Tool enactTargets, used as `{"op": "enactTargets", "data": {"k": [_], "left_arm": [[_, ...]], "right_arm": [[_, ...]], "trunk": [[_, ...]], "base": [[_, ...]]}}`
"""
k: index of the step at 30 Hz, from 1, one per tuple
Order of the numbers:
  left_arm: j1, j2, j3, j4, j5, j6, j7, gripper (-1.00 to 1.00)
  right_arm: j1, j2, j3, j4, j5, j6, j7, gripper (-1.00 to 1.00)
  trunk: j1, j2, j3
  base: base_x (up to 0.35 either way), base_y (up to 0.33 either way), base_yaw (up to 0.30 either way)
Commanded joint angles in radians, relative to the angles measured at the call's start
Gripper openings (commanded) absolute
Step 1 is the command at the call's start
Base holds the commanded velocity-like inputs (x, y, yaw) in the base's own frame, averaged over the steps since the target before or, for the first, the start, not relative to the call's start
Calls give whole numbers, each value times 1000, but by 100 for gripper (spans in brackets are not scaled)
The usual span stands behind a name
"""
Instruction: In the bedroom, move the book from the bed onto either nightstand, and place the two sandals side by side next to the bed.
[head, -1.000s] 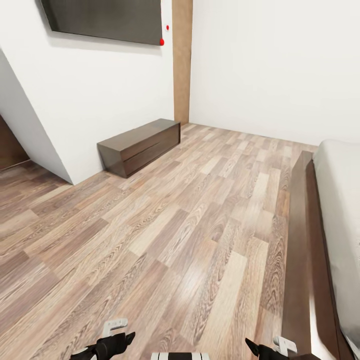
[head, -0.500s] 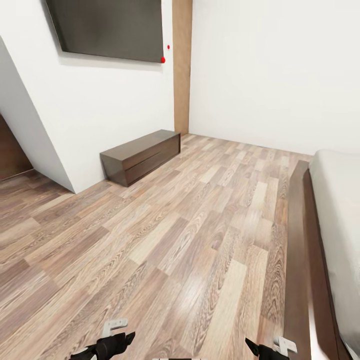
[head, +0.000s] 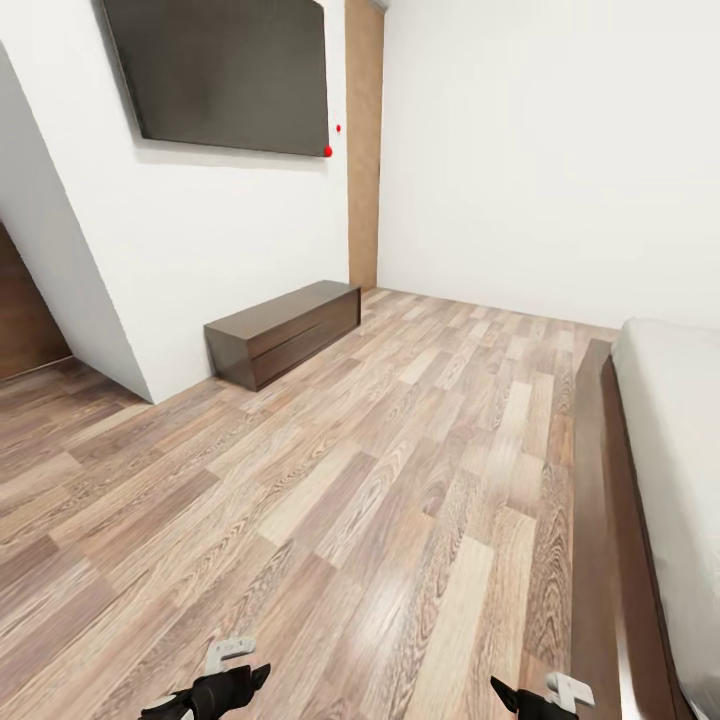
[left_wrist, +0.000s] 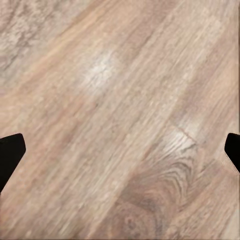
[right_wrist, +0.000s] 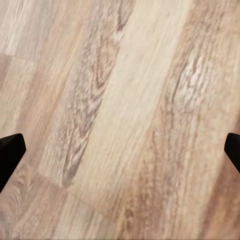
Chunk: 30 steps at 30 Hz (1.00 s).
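Note:
The bed stands along the right edge of the head view, with its pale mattress (head: 675, 440) on a dark brown frame (head: 598, 500). The book, the sandals and the nightstands are out of view. My left gripper (head: 222, 688) and right gripper (head: 528, 695) hang low over the wood-plank floor (head: 400, 480). In the left wrist view the left gripper (left_wrist: 120, 150) is open, its dark fingertips (left_wrist: 9, 152) far apart over bare planks. The right gripper (right_wrist: 120, 152) is open too, with nothing between its fingertips (right_wrist: 10, 152).
A long low dark dresser (head: 285, 328) stands against the white wall at the left, under a dark wall-mounted screen (head: 225, 75). A wooden door jamb (head: 364, 150) marks the far corner. Open floor lies between the dresser and the bed.
The whole head view has shifted: the camera has tilted up, so more of the screen and wall shows. Both grippers hold the same pose.

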Motion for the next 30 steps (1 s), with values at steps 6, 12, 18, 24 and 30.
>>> {"op": "enactTargets", "data": {"k": [6, 12, 18, 24, 30], "left_arm": [[-1, 0, 7, 2, 2, -1, -6, 100], [-1, 0, 7, 2, 2, -1, -6, 100], [-1, 0, 7, 2, 2, -1, -6, 100], [-1, 0, 7, 2, 2, -1, -6, 100], [-1, 0, 7, 2, 2, -1, -6, 100]], "right_arm": [[-2, 0, 9, 4, -8, -7, 5, 100], [-2, 1, 9, 4, -8, -7, 5, 100], [-2, 0, 9, 4, -7, -7, 5, 100], [-2, 0, 9, 4, -8, -7, 5, 100], [-2, 0, 9, 4, -8, -7, 5, 100]], "trunk": [[-10, 16, 21], [-33, 58, 40], [-56, 100, 59], [-79, 142, 77], [-102, 184, 96]], "base": [[0, 0, 0], [0, 0, 0], [0, 0, 0], [0, 0, 0], [0, 0, 0]]}}
